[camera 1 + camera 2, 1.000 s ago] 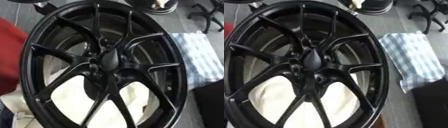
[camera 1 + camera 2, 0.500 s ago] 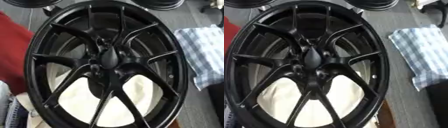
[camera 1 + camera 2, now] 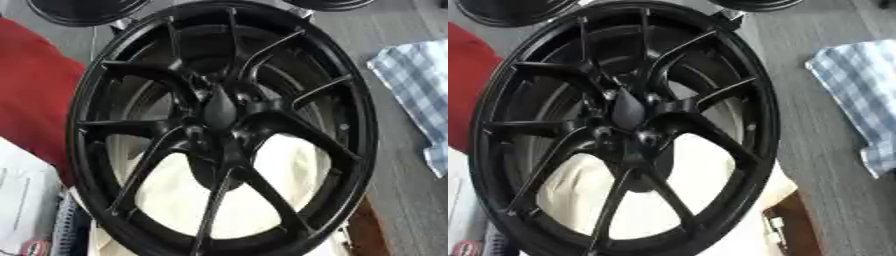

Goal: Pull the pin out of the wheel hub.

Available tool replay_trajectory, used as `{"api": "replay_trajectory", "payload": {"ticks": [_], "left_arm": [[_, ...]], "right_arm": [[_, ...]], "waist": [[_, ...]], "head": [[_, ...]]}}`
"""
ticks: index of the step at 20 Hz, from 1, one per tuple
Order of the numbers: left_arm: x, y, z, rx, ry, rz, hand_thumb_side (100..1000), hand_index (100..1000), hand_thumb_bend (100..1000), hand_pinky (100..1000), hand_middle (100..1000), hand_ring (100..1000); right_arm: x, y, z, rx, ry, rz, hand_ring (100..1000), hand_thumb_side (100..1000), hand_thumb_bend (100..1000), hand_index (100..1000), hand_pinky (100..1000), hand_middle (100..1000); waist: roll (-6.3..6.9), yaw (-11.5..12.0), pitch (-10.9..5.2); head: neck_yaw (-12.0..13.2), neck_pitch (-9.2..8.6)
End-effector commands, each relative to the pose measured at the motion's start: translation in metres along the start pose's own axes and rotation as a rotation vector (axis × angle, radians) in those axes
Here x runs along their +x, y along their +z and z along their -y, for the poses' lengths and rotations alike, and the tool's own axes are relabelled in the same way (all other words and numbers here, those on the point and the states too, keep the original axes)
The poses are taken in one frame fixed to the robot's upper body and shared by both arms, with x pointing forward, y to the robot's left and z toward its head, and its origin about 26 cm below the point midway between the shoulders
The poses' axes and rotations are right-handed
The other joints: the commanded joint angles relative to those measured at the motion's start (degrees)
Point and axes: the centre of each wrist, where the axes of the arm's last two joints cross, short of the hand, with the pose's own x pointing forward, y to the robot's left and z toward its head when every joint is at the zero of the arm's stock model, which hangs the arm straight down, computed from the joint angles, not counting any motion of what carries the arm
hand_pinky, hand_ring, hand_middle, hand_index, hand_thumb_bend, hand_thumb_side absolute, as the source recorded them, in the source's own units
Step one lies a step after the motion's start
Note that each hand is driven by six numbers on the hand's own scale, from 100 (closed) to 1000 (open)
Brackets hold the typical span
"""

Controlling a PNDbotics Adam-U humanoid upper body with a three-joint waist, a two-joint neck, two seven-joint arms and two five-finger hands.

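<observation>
1. Looking down, I see neither hand, so their state is unknown to me.
2. I find the glossy black spoked alloy wheel hub [image 3: 223, 125] filling the grey floor [image 3: 398, 200].
3. I cannot pick out the pin; I would search the centre boss before reaching.

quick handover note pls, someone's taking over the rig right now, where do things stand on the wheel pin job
Hands: neither the left nor the right hand shows in either eye view.
Things: the black wheel fills the view, with the hub at its centre. A dark pointed piece sits on the hub, possibly the pin; I cannot tell for sure. A checked cloth lies to the right, red fabric to the left.
Done: nothing visible; no hand is at the hub.
Left: bring a hand to the hub, find the pin and pull it out.
</observation>
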Motion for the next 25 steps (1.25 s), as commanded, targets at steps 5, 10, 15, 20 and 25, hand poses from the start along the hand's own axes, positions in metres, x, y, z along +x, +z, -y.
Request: {"api": "replay_trajectory", "payload": {"ticks": [5,10,15,20,25], "left_arm": [[0.006,-0.002,-0.002,-0.007,-0.001,0.021,644,762,100,784,601,801],[0.007,-0.003,0.001,-0.023,0.006,0.025,643,762,100,785,601,802],[0.008,-0.004,0.004,-0.038,0.015,0.028,644,762,100,785,601,802],[0.010,-0.006,0.005,-0.046,0.022,0.040,645,761,100,786,601,802],[0.012,-0.007,0.008,-0.053,0.035,0.046,647,761,100,787,602,802]], "right_arm": [[0.010,0.017,-0.011,-0.085,0.070,0.017,1000,560,100,919,959,1000],[0.016,0.003,-0.026,-0.121,0.016,0.109,954,366,100,796,926,848],[0.029,-0.019,-0.046,-0.047,-0.112,0.256,918,318,100,751,938,799],[0.041,-0.034,-0.069,0.091,-0.190,0.391,899,326,100,744,915,789],[0.048,-0.040,-0.093,0.204,-0.222,0.429,904,358,100,742,916,792]], "waist": [[-0.22,0.3,-2.10],[-0.42,0.4,-2.57],[-0.88,0.9,-2.80],[-1.38,1.1,-2.74],[-1.98,1.4,-2.68]], "head": [[-1.0,0.87],[-1.2,1.25],[-1.4,1.29],[-1.1,1.19],[-1.2,0.91]]}}
